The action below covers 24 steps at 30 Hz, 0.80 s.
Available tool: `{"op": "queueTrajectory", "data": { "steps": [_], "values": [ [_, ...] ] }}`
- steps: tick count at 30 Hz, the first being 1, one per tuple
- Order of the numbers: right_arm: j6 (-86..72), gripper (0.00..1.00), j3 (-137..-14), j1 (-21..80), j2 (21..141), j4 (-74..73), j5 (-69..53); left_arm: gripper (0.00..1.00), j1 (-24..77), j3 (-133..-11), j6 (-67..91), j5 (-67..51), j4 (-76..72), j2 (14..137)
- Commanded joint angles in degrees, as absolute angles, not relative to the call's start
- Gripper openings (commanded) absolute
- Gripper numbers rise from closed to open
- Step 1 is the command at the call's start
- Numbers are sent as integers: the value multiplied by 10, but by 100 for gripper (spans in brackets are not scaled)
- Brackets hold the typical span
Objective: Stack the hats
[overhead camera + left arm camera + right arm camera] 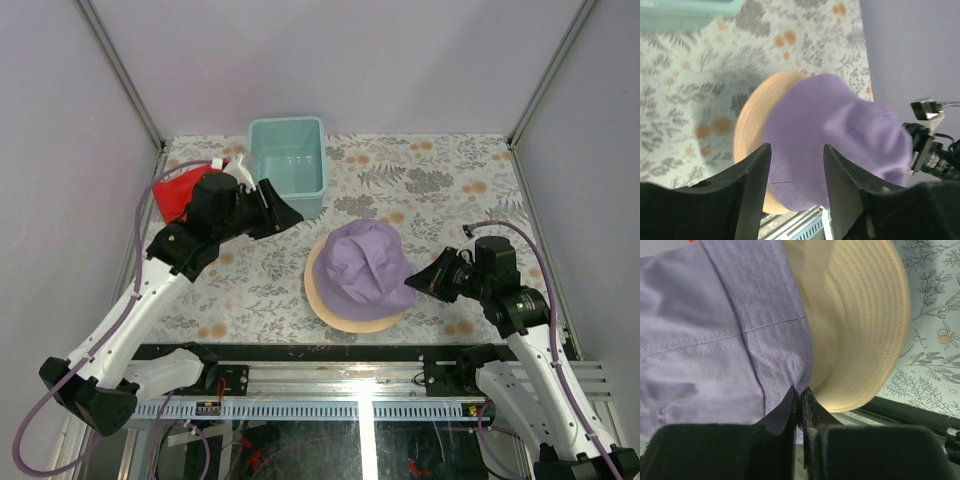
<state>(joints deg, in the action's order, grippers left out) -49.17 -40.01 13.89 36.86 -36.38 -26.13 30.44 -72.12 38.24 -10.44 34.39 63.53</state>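
Observation:
A lavender hat (370, 265) lies crumpled on top of a tan hat (345, 312), whose brim shows round its left and front sides. My right gripper (418, 282) is at the lavender hat's right edge. In the right wrist view it (801, 391) is shut on the lavender brim (775, 330), with the tan brim (865, 325) just beyond. My left gripper (288, 216) hangs open to the back left of the hats, apart from them. Its fingers (757, 170) hold nothing, and past them I see the lavender hat (840, 130) and the tan brim (751, 125).
A pale-teal plastic bin (287, 165) stands at the back, just behind the left gripper, and its corner (685, 12) shows in the left wrist view. A red cloth (176, 193) lies at the back left under the left arm. Walls enclose the flowered table (450, 190).

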Motion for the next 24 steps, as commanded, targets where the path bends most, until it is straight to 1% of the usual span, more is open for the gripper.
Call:
{"op": "queueTrajectory", "data": {
  "steps": [1,5,9,14,18,21,24],
  "values": [
    [-475,2,-394,142,394,-363,-255,44,252,-578,471,-211,197,622],
    [-468,2,-416,142,422,-360,-257,44,218,-466,553,-313,49,639],
    [-459,2,-443,142,450,-363,-255,44,202,-406,617,-383,-73,656],
    [-458,2,-459,142,465,-357,-248,47,199,-397,631,-410,-101,666],
    [-465,2,-454,142,461,-350,-244,47,199,-371,675,-437,-164,676],
    [-472,2,-450,142,458,-347,-242,47,199,-376,644,-434,-111,673],
    [-476,2,-448,142,456,-343,-242,49,196,-377,603,-411,-46,653]
  ]
}}
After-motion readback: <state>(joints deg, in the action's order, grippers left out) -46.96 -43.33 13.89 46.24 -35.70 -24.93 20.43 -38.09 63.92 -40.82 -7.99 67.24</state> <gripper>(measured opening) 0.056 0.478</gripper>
